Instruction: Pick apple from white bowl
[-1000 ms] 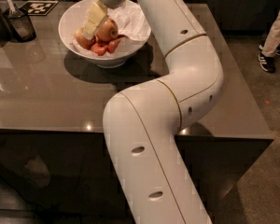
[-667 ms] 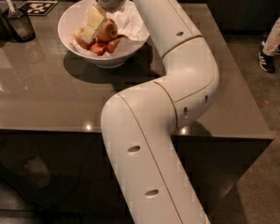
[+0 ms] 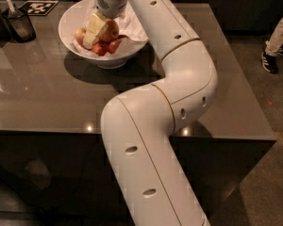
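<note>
The white bowl [image 3: 70, 18] stands at the far left of the dark table, lined with crumpled white paper. The reddish-orange apple [image 3: 112, 31] lies in its middle. A smaller yellow apple [image 3: 79, 35] is to its left and small red fruits [image 3: 105, 48] lie in front. My gripper [image 3: 94, 30] reaches down into the bowl from the far side. Its pale tip sits against the left side of the apple, between the two apples. The white arm [image 3: 179, 79] bends across the table and hides the bowl's right rim.
A dark container [image 3: 20, 26] with a utensil in it stands at the table's far left, beside a black-and-white marker tag [image 3: 37, 7]. A person's leg and shoe [image 3: 272, 59] are on the floor to the right. The table's front edge [image 3: 47, 131] runs below the bowl.
My gripper has moved lower into the bowl, down beside the apple. The fruits and the bowl have not moved.
</note>
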